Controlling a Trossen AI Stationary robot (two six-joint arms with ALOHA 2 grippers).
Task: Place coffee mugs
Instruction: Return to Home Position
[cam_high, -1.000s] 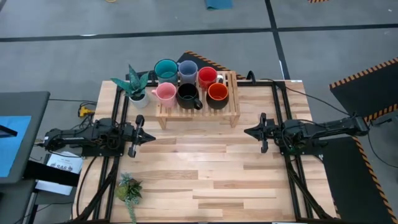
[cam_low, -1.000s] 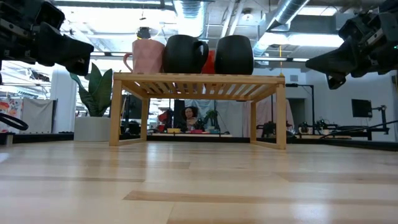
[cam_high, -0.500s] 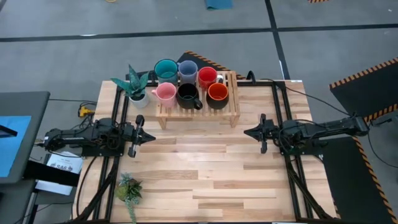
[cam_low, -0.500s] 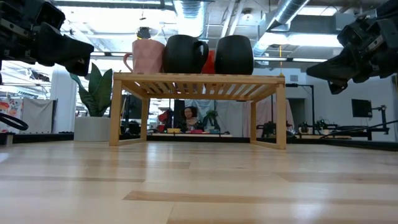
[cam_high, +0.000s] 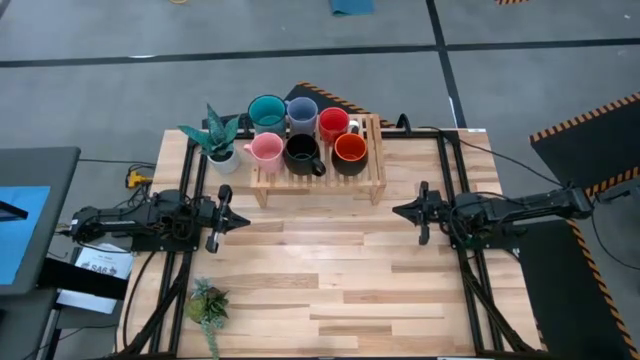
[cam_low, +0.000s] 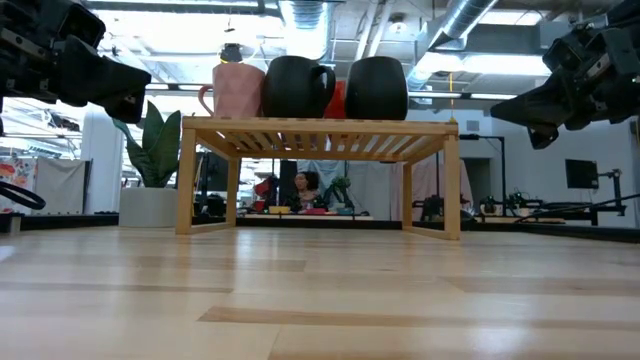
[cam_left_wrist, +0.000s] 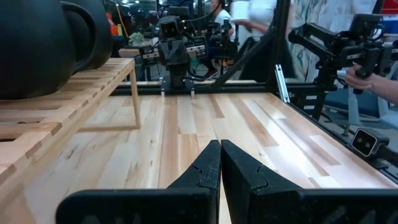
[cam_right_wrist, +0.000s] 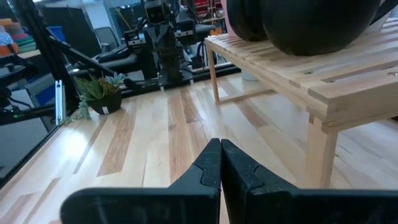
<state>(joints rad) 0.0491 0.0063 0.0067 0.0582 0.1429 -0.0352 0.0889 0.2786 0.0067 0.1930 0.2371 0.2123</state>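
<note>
Teal mug only from above

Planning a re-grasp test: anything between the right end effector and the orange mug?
Nothing visible does. The right end effector, shut, hangs over the table off the shelf's right front corner. The orange mug stands at that end of the front row, with only shelf slats and tabletop between.

the right tool has shifted just slightly in the low view.
</note>
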